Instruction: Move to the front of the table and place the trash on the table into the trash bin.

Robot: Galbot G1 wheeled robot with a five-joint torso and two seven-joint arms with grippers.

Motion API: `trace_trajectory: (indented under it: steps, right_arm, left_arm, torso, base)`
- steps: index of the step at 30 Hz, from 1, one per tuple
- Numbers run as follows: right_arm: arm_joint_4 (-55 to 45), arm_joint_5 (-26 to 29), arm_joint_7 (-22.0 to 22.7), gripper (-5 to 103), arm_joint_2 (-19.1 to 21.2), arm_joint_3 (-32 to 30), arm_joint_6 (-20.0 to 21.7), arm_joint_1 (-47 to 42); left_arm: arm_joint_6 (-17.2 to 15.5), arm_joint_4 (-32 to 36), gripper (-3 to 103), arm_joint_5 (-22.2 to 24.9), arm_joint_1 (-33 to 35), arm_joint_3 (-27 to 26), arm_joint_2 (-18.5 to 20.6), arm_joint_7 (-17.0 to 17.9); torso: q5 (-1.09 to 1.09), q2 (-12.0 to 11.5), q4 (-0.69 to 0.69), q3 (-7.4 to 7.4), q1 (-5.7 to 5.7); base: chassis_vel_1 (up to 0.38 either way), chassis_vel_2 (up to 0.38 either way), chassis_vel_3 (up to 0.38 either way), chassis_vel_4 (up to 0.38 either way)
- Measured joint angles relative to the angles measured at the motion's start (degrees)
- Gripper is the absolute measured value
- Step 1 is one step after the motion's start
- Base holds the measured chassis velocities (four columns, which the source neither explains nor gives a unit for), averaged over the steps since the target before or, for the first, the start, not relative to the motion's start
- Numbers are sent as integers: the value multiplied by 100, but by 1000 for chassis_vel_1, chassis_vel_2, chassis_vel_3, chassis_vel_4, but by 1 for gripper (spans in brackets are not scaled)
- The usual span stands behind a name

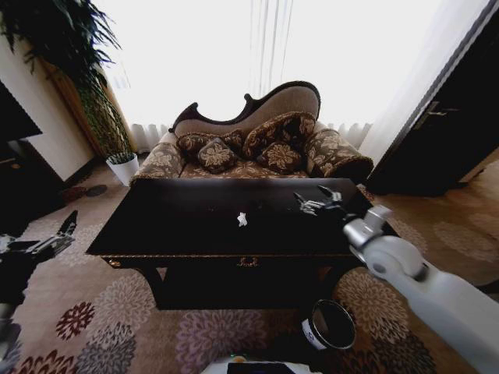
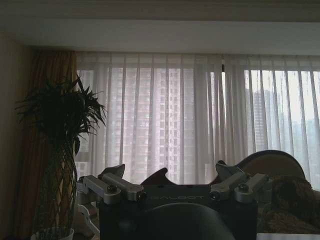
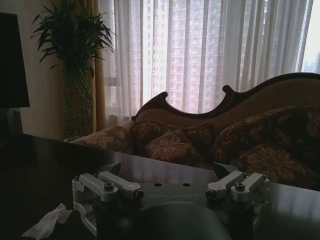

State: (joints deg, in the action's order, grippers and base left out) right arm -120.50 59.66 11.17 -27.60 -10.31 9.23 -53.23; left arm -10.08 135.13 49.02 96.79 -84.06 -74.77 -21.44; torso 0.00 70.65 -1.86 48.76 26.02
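You are already parked at the front of the desk [image 1: 156, 234], but the one tissue wad [image 1: 242, 220] in sight lies mid-desk, left of your open, empty right gripper [image 1: 318, 201], the bin [image 1: 330, 326] waits near-right on the floor, and the open left gripper [image 1: 66, 227] hangs idle off the desk's left end.

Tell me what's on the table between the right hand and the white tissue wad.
Nothing: in the head view, bare dark tabletop separates the right hand from the tissue wad on the table.
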Motion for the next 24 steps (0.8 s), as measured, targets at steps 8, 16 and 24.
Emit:
trace_trajectory:
  steps: [8, 16, 24]
  right_arm:
    - [-225, 586, 699, 100, -100, 2009, 529, 1807]
    - [-343, 1118, 1457, 100, -371, 3460, 998, 2990]
    - [196, 1536, 2214, 100, -996, 4796, 1395, 4471]
  left_arm:
    - [-12, 119, 100, -201, -11, 197, -155, -1]
    - [-2, 65, 100, -368, -78, 334, -218, -17]
    - [8, -106, 100, -454, -190, 422, -214, -30]
  torso:
    - [-2, 1, 1, -1, -1]
    - [-2, 1, -1, -1, -1]
    - [-4, 1, 1, -1, -1]
  base:
    - [0, 0, 0, 0]
    - [0, 0, 0, 0]
    - [0, 0, 0, 0]
